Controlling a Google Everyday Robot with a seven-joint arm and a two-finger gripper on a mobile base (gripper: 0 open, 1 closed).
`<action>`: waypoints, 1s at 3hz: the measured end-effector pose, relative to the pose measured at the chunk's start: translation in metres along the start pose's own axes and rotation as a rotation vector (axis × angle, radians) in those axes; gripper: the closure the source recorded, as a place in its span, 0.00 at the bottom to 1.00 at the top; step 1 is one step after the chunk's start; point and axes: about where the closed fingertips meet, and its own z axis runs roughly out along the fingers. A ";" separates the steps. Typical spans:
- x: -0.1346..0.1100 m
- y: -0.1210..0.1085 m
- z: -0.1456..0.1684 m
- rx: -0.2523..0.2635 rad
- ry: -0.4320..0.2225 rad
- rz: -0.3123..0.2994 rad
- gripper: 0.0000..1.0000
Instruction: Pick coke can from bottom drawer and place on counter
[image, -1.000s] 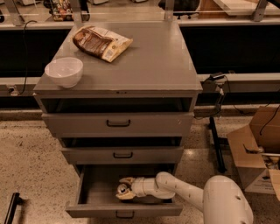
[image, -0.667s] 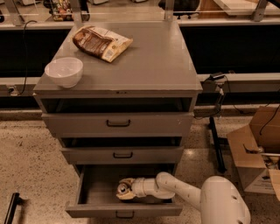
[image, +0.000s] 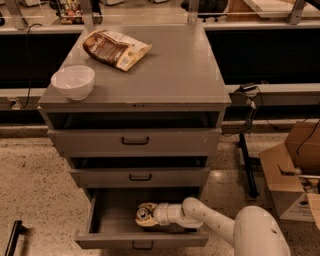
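The bottom drawer (image: 115, 240) of the grey cabinet is pulled open. Inside it I see the silver top of the coke can (image: 142, 214); its red side is mostly hidden. My gripper (image: 145, 216) reaches into the drawer from the right on the white arm, and its pale fingers (image: 148, 222) are closed around the can near the drawer's middle. The can sits low in the drawer. The counter (image: 175, 70) is the flat grey top of the cabinet, well above the gripper.
A white bowl (image: 73, 81) stands at the counter's front left and a brown snack bag (image: 116, 48) lies at its back left. The two upper drawers are slightly ajar. A cardboard box (image: 292, 172) and a black stand (image: 247, 162) are on the floor to the right.
The gripper and can stay at almost the same spot in the bottom drawer; the arm has shifted only slightly.
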 end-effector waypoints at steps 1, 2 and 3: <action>-0.037 0.004 -0.029 -0.004 -0.067 -0.037 1.00; -0.097 0.019 -0.097 -0.046 -0.171 -0.122 1.00; -0.150 0.043 -0.166 -0.157 -0.192 -0.225 1.00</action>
